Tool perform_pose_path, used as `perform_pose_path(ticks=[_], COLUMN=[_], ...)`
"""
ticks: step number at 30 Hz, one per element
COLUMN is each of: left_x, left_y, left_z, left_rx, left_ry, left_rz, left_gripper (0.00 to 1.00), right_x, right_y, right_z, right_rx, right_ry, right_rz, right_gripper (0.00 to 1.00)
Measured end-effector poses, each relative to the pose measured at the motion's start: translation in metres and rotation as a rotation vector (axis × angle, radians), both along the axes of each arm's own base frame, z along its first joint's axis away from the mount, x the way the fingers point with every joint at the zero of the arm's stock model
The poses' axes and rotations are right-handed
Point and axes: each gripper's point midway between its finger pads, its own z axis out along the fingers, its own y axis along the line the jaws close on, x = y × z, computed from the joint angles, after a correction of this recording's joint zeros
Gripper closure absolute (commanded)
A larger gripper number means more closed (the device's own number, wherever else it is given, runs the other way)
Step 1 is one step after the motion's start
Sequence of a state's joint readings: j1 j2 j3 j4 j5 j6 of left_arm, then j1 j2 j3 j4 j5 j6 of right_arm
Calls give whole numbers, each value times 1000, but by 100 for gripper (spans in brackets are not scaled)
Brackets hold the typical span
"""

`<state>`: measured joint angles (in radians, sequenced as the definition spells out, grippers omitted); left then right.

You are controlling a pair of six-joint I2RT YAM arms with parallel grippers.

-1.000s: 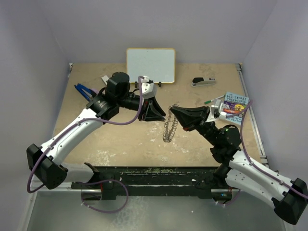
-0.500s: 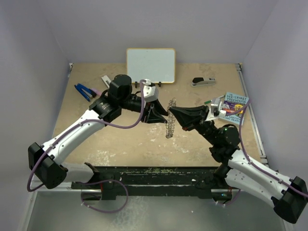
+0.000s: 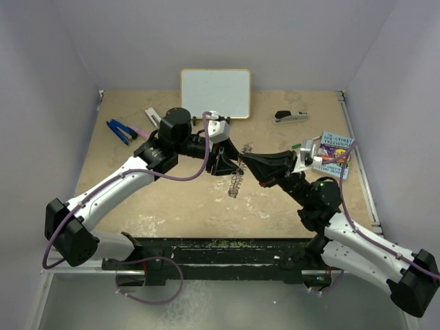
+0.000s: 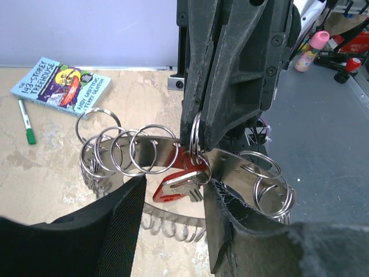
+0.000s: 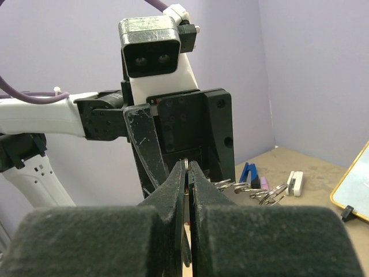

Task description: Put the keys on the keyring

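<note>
The keyring (image 3: 236, 182), a large flat grey ring fringed with several small split rings, hangs between my two grippers above the table. My right gripper (image 3: 245, 159) is shut on one small split ring at the keyring's rim; the thin metal edge shows between its jaws in the right wrist view (image 5: 187, 166). In the left wrist view the key (image 4: 176, 186), red-headed with a short silver blade, hangs from that pinched ring below the right gripper (image 4: 198, 131). My left gripper (image 4: 176, 193) is open, its fingers on either side of the key, the right finger against the keyring's band (image 4: 233, 164).
A whiteboard (image 3: 215, 93) leans at the back wall. A stapler (image 3: 291, 117), a book (image 3: 335, 155) and a green-tipped pen (image 3: 297, 146) lie at the right. A blue tool (image 3: 120, 129) lies at the back left.
My left gripper has moved right, up to the right gripper's tip. The hanging keyring has shifted slightly and now lies between the left fingers. The right arm has barely moved.
</note>
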<state>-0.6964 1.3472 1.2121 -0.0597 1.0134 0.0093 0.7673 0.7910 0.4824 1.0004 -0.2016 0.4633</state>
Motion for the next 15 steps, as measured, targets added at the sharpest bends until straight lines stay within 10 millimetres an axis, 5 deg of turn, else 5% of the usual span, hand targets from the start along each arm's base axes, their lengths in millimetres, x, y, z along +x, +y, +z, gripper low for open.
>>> perform_pose_path(ticks=[5, 9, 15], left_x=[0, -1, -3], left_y=[-2, -2, 1], left_z=[6, 4, -5], left_rx=[-24, -22, 7], left_ry=[5, 17, 2], left_rz=[-3, -6, -12], left_gripper=[59, 96, 96], right_x=[-1, 0, 0], right_y=[0, 0, -2], right_z=[1, 1, -2], right_rx=[5, 5, -7], right_ry=[-3, -2, 16], right_rz=[1, 0, -8], right_gripper=[100, 100, 100])
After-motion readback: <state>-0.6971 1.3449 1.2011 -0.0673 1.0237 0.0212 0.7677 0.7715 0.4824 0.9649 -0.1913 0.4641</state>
